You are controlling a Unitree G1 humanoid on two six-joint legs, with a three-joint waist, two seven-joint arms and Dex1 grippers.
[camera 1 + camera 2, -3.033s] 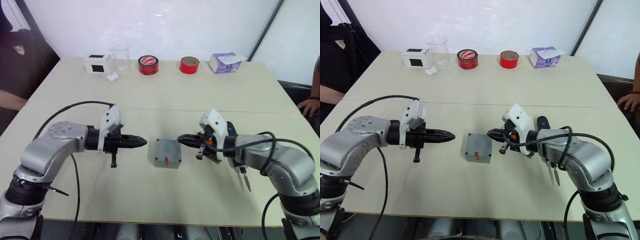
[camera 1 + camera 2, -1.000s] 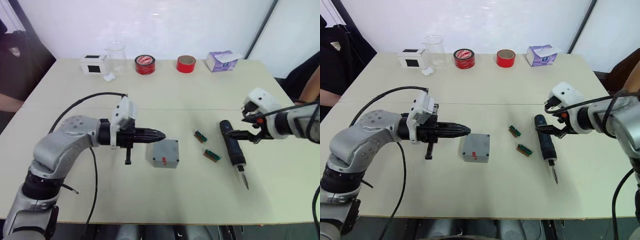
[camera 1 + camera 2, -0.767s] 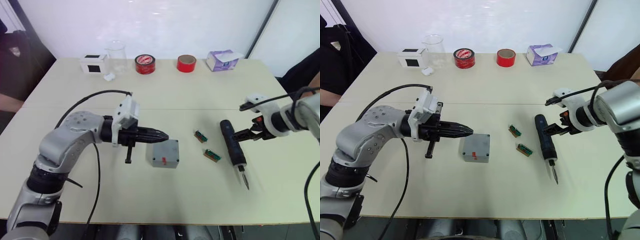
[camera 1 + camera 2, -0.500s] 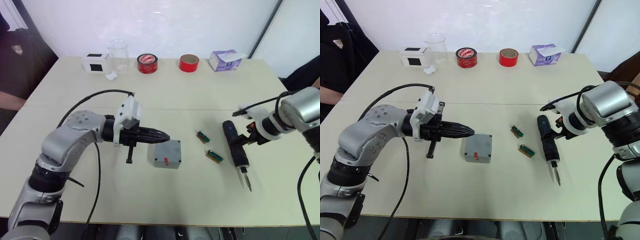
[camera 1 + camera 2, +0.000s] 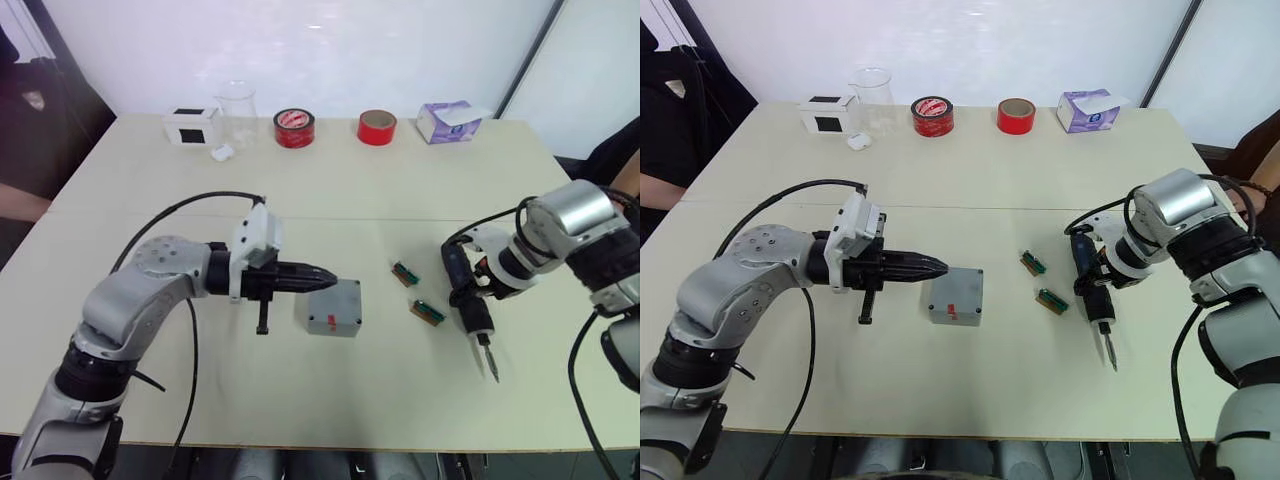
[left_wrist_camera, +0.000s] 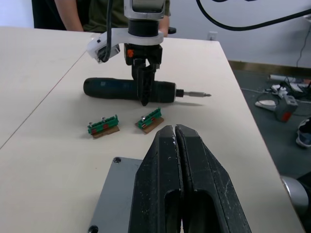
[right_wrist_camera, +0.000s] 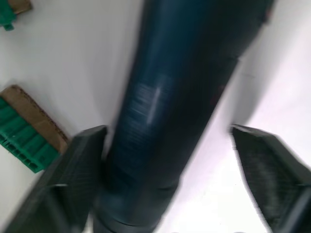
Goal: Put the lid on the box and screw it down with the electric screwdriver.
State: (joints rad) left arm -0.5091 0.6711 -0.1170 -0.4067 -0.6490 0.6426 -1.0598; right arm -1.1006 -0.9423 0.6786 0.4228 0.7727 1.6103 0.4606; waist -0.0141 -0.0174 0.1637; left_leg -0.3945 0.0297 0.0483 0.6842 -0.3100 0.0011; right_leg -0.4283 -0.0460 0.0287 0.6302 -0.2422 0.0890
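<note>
The box [image 5: 331,308], grey with the lid on top and a small red mark on its near side, sits on the bench [image 5: 330,195] near the middle. The left claw [image 5: 328,279] has its two black fingers pressed together, and their tip hangs in the air well above the box, touching nothing; the left wrist view shows the fingers [image 6: 165,194] closed above the lid's corner.

To the right lies the screwdriver [image 5: 468,303], flat on the bench, its metal bit pointing toward the near edge. The right claw [image 5: 1092,282] comes down over the screwdriver's body with its fingers spread wide; in the right wrist view one finger [image 7: 77,179] stands on each side of the dark barrel, and whether either touches it cannot be told.

Between the box and the screwdriver lie two small green circuit pieces [image 5: 403,273], apart from each other.

Along the far edge stand a white-and-black cube [image 5: 193,126], a clear beaker [image 5: 237,107], two red tape rolls [image 5: 295,128] and a purple tissue carton [image 5: 447,121].

A person's arm [image 5: 22,200] rests at the far left edge.
</note>
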